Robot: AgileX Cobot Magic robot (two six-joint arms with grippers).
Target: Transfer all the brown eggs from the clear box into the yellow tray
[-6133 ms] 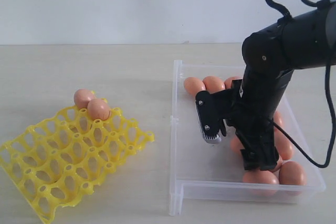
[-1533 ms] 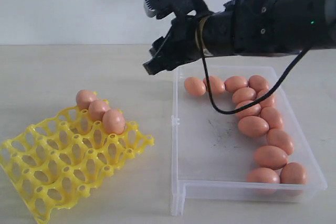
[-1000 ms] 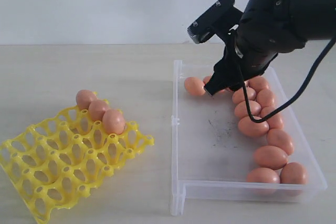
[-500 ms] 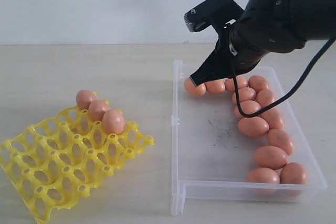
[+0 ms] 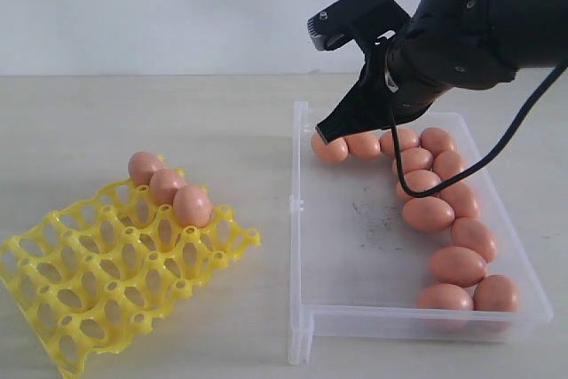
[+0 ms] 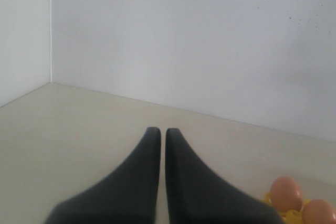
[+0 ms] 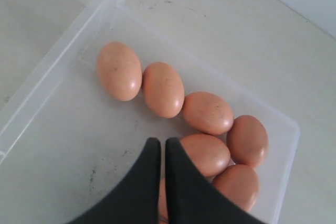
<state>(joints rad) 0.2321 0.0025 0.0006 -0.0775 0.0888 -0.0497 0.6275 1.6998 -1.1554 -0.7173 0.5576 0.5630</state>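
Reads as a robotics lab or test bench, not a home or kitchen. Shows a plain pale tabletop (image 5: 133,113) under the right claw (image 5: 331,136) and a bare white wall (image 5: 177,6) beyond it. From the left wrist, shows two such walls meeting in a plain corner (image 6: 51,35), one faintly speckled. Has a black robot arm (image 5: 461,24) rising behind the claw, with a loose black cable (image 5: 508,141) looping below it. Looks laid out as a trial: clear box (image 5: 355,255) under the claw, brown eggs (image 5: 457,265) from just beside its tips trailing away, yellow tray (image 5: 98,290) well apart from it.
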